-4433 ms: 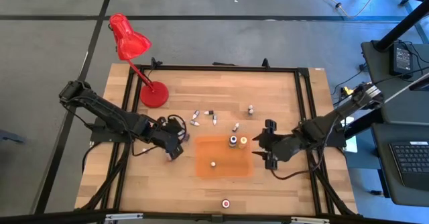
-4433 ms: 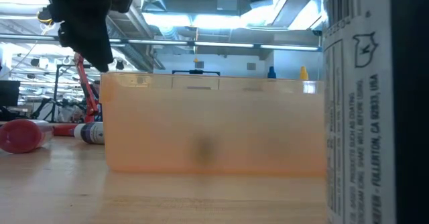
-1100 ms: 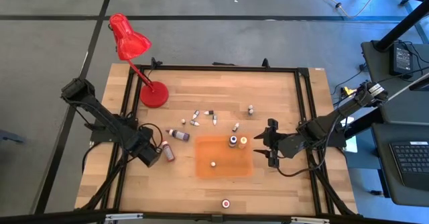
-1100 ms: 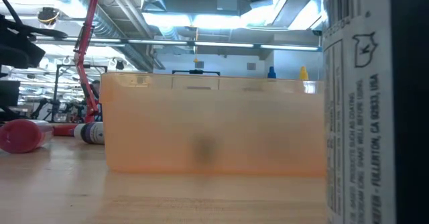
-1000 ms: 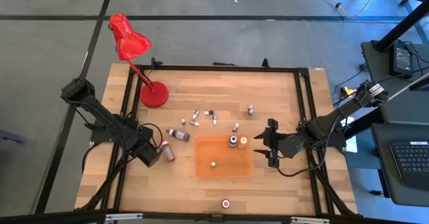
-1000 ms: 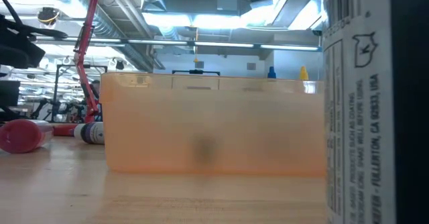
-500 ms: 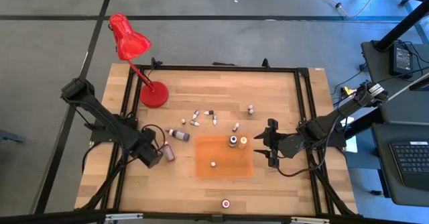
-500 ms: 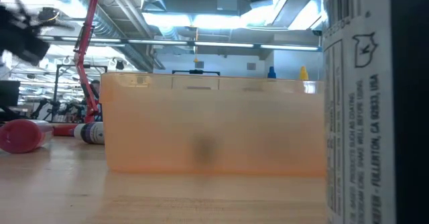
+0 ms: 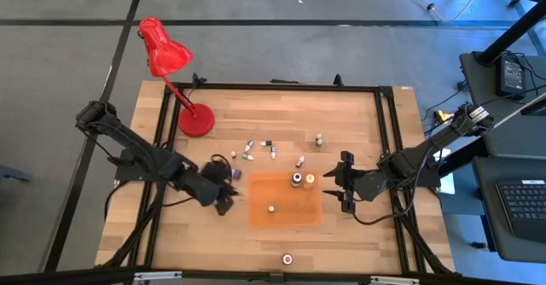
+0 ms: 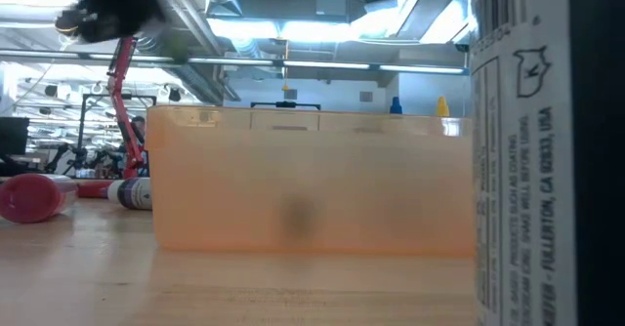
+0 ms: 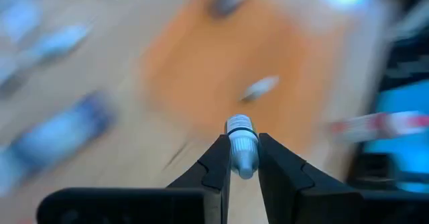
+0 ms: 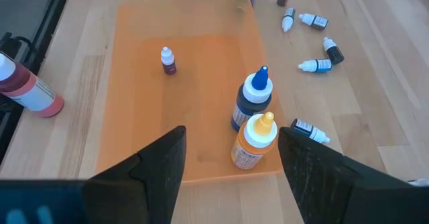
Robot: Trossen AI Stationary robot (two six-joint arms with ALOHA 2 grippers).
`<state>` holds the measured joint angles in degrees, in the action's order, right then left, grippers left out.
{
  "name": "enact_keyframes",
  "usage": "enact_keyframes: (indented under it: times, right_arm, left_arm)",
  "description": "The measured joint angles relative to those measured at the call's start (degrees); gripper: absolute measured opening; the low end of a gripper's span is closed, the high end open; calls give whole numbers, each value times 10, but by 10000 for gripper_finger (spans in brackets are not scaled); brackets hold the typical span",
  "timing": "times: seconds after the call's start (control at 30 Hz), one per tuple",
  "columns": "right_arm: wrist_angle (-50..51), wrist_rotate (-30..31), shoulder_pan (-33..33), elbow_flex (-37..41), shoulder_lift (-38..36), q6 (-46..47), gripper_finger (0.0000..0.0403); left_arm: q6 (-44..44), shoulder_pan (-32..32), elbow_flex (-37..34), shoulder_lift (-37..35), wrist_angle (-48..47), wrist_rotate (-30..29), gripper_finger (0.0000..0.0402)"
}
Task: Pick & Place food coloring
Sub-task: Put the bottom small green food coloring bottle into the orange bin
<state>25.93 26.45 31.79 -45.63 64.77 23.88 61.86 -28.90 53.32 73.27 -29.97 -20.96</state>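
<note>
My left gripper [image 9: 226, 201] hangs over the wood just left of the orange bin [image 9: 285, 217], shut on a small pale-capped food coloring bottle [image 11: 238, 127]. In the bin stand a tiny dropper [image 12: 167, 60], a blue-capped bottle [image 12: 253, 100] and an orange bottle [image 12: 255, 140]. A purple bottle [image 9: 231, 173] lies on its side left of the bin. Several droppers [image 12: 315, 64] lie on the wood beyond the bin's far edge. My right gripper [image 12: 231, 158] waits open above the bin's right edge [image 9: 341, 185]. My left gripper pinches the small bottle between its two fingers, on the pale part just behind the cap [image 11: 244, 162]. The bottle lies along the fingers, and its ribbed cap points back toward the palm. The fingers slant down toward the bin. The bottle is lifted clear of the wood.
A red desk lamp [image 9: 197, 119] stands at the far left of the table. A red-lidded bottle [image 9: 287, 258] stands near the front edge and fills the right of the low view [image 10: 547, 150]. A black frame [image 9: 388, 148] borders the table.
My left gripper has swung from the wood farther left toward the bin's left edge, rising and rolling as it went. The small bottle now rides between its fingers. The arm now covers the spot where a reddish bottle lay.
</note>
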Motion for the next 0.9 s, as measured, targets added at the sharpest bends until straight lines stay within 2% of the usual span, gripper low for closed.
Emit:
enact_keyframes:
  times: [0.07, 0.13, 0.37, 0.63, 0.9]
  right_arm:
    - [0, 0, 0, 0, 0, 0, 239]
    - [0, 0, 0, 0, 0, 2, 239]
    - [0, 0, 0, 0, 0, 22, 239]
    - [0, -2, 0, 0, 0, 30, 239]
    - [0, -6, 0, 0, 0, 30, 239]
  left_arm:
    - [-78, 18, 8, 13, 70, 24, 50]
    - [-145, 38, 29, 36, 98, 55, 50]
    - [-291, 78, 160, 160, 17, 132, 50]
    - [-340, 85, 243, 284, -70, 192, 51]
    - [-341, 85, 254, 339, -83, 211, 56]
